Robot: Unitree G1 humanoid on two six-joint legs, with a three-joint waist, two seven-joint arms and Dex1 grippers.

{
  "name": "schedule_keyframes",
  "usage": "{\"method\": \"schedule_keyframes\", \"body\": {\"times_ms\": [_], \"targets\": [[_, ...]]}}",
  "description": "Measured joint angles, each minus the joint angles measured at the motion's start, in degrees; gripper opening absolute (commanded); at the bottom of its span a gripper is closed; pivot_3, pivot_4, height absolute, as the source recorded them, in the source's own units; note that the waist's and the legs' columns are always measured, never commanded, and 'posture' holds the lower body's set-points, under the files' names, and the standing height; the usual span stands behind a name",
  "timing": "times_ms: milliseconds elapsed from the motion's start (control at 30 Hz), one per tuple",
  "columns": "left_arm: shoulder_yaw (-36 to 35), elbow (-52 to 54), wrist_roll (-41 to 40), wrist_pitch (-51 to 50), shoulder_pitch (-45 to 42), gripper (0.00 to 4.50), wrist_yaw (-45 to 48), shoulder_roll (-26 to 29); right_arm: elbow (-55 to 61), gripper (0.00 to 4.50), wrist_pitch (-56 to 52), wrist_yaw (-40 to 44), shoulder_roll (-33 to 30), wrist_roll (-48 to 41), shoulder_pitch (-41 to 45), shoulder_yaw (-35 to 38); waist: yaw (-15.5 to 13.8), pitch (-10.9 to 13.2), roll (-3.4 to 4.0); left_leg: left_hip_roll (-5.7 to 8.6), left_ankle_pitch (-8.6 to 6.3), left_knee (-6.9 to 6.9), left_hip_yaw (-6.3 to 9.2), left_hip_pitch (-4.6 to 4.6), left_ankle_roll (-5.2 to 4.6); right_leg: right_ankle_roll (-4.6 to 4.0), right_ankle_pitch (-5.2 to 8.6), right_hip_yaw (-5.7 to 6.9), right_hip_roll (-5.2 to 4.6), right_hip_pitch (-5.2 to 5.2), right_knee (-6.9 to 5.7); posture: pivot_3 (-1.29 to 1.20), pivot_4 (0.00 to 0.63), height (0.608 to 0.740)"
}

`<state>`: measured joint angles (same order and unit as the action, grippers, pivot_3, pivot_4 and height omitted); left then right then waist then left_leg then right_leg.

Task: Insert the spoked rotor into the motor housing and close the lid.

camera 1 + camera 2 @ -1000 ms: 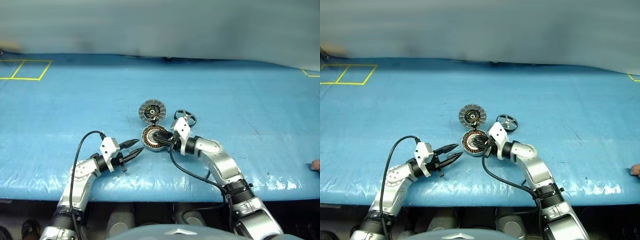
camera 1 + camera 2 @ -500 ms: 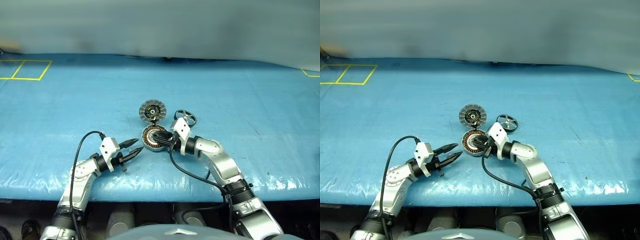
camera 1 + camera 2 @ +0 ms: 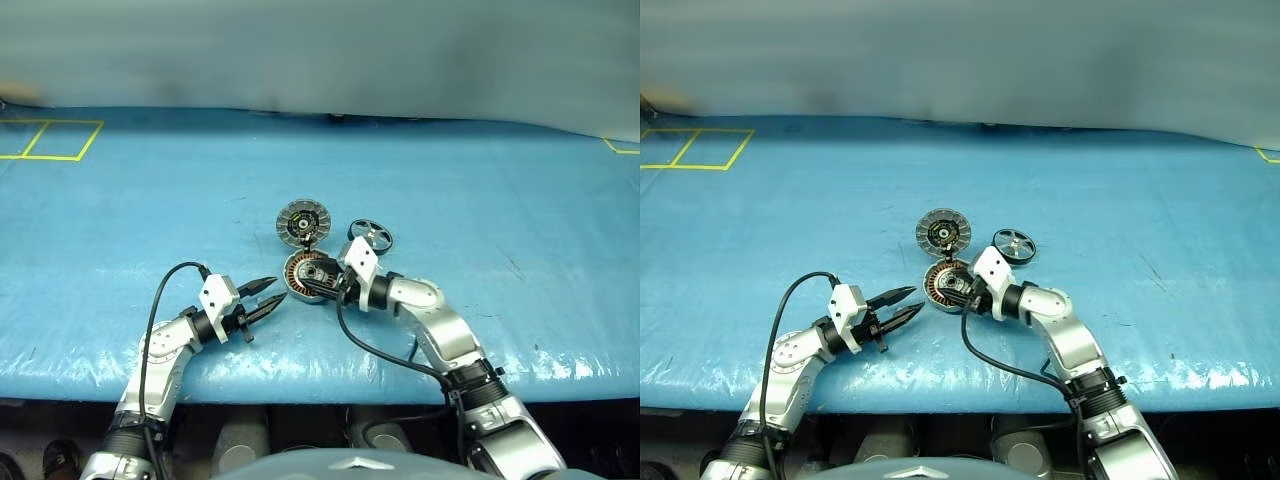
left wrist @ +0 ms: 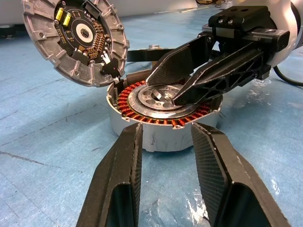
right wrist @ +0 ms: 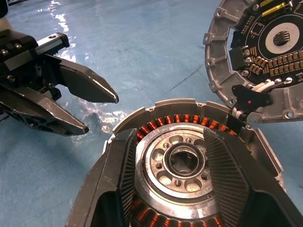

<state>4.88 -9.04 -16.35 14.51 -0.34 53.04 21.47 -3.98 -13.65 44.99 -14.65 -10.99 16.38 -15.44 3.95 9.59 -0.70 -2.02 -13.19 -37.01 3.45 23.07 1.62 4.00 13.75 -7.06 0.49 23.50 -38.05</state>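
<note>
The motor housing (image 3: 297, 272), a round ring lined with copper coils, lies on the blue table near its middle. The lid (image 3: 303, 220) stands tilted up at the housing's far edge, its circuit-board face (image 5: 265, 47) towards me, joined to the housing by wires. The spoked rotor (image 3: 371, 236) lies flat just right of the lid, apart from the housing. My right gripper (image 5: 170, 135) hovers over the housing's silver centre hub, open, its fingers on either side of the hub. My left gripper (image 3: 278, 290) points at the housing (image 4: 163, 139) from the left, open and empty, a short way off.
A blue cover (image 3: 150, 200) spans the table, whose front edge runs just below my arms. Yellow tape squares (image 3: 50, 140) mark the far left corner and a yellow line (image 3: 622, 149) the far right. The right arm's black cable (image 3: 370, 345) loops over the table front.
My right gripper's fingers have spread wider over the housing's centre. Both arms, the lid and the rotor stay where they were.
</note>
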Motion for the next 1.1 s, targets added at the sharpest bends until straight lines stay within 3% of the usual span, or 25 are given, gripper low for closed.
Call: {"method": "schedule_keyframes", "body": {"times_ms": [167, 533, 900, 1100], "targets": [[0.00, -0.02, 0.03, 0.00, 0.00, 1.70, -0.01, 0.00, -0.64, 0.07, -0.50, -0.68, 0.96, -0.38, 0.47, 0.30, 0.01, 0.00, 0.00, -0.01, 0.00, 0.01, 0.00, 0.00, 0.00, -0.02, 0.01, 0.00, 0.01, 0.01, 0.00, 0.00, 0.150, 0.740], [0.02, -0.28, 0.32, 0.01, 0.00, 1.70, -0.28, -0.03, -5.39, 0.03, 1.65, -2.40, 0.55, 5.27, 5.13, -1.92, 0.09, 0.00, 0.01, 0.00, 0.00, -0.01, 0.00, -0.01, 0.00, 0.00, 0.00, 0.00, 0.01, 0.00, 0.00, 0.00, 0.150, 0.740], [0.02, -0.29, 0.50, 0.01, 0.60, 1.70, -0.52, -0.02, -2.24, 0.03, 2.02, -0.91, -3.31, 10.53, 6.14, -6.18, -0.07, -0.05, -0.01, 0.00, 0.00, -0.01, 0.01, -0.05, 0.01, 0.00, 0.00, 0.01, -0.01, -0.08, 0.04, 0.00, 0.150, 0.740], [0.05, -0.29, 0.45, 0.01, 0.69, 1.70, -0.37, -0.06, 0.45, 0.03, 0.78, -1.24, -0.32, 4.78, 0.76, -2.32, -0.11, -0.04, 0.00, 0.00, -0.02, 0.01, 0.02, 0.04, 0.02, -0.01, 0.00, 0.01, -0.01, -0.01, 0.07, 0.00, 0.150, 0.740]]}}
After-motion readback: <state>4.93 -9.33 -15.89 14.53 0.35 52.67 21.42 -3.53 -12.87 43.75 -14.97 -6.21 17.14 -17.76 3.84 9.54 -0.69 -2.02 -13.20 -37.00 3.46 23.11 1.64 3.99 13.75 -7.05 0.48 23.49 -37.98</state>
